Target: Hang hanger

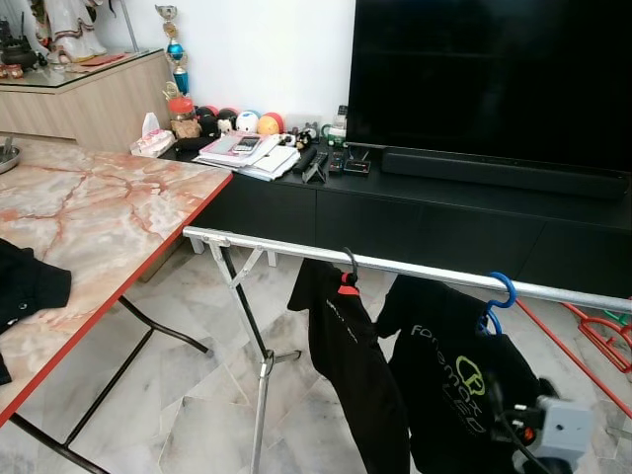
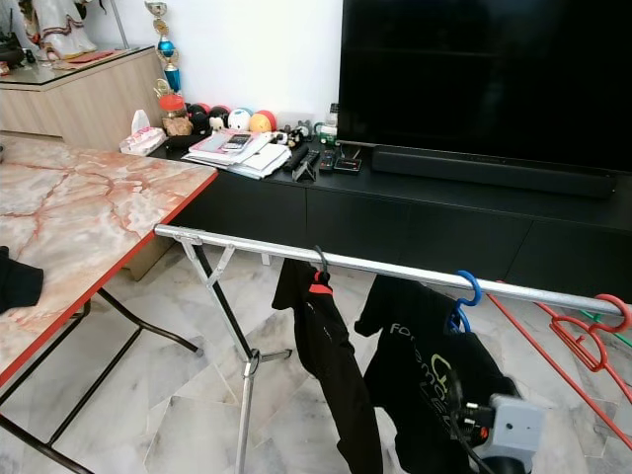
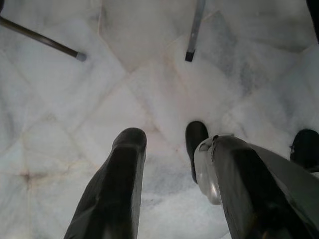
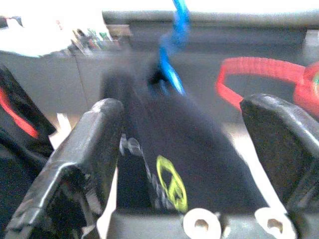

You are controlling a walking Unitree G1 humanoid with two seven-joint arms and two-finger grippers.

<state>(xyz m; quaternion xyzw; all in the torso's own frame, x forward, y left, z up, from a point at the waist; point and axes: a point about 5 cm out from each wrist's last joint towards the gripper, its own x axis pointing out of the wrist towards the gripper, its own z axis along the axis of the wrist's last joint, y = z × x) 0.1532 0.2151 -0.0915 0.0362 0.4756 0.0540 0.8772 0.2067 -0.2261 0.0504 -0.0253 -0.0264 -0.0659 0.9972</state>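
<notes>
While the silver rail (image 1: 415, 269) of the drying rack runs across the room in front of the black TV cabinet (image 1: 425, 222), the blue hanger (image 1: 497, 296) hooks over that rail toward its right end, carrying a black T-shirt with a green logo (image 1: 459, 390); further left along the rail a black-hooked hanger with a red neck (image 1: 347, 279) holds another black garment (image 1: 346, 355); at the rail's far right end red hangers (image 2: 583, 336) are hooked on. Just below the rail and in front of the logo T-shirt sits the right pincer (image 4: 184, 154), its two black fingers (image 4: 84, 159) spread wide, with the shirt and blue hanger between and beyond them, not pinched; whether the fingers touch the cloth cannot be told, as that wrist view is blurred. Well below the rail the left pincer (image 3: 174, 184) points down at the marble floor (image 3: 149, 84), fingers apart and holding nothing. Left of the rail stands the marble-topped bench (image 1: 99, 217) with a dark cloth (image 1: 25, 281) on it.
</notes>
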